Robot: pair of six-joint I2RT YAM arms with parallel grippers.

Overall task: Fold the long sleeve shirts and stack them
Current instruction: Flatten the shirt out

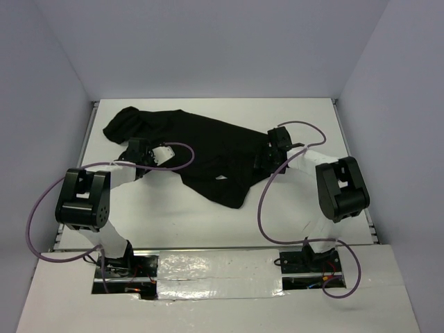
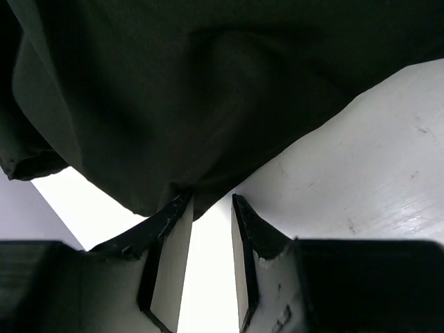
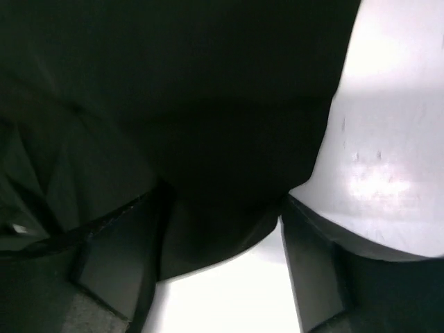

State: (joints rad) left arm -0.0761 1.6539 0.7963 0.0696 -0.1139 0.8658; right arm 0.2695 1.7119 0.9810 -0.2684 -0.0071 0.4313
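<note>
The fold has hardly begun, as far as I can judge. The black shirt (image 1: 201, 149) lies rumpled across the far half of the table (image 1: 208, 225), not laid flat. One end is bunched into a lump near the far left corner, and a pointed flap trails toward me in the middle. A small white tag (image 1: 220, 177) shows on the cloth just above that flap. I see no clean crease anywhere, no squared-off panel and no stack (only this one shirt is in view, so there is nothing to stack it on). My left gripper (image 2: 211, 202) sits at the shirt's left edge. Its fingers (image 2: 170, 250) are parted by only a narrow gap, and bright table shows straight through that gap. The hem reaches the fingertips and touches one of them, but I see no cloth pinched between them, so I take that hand to be holding nothing. My right gripper (image 3: 223, 198) is at the shirt's right edge with its jaws spread wide. A rounded fold of black fabric lies in the space between them, uncaught, because the jaws have not closed on it. Nearly everything is left to do, I reckon: take a real hold at both edges, draw the body out flat, bring the sleeves in, fold it over and set it down tidily.
</note>
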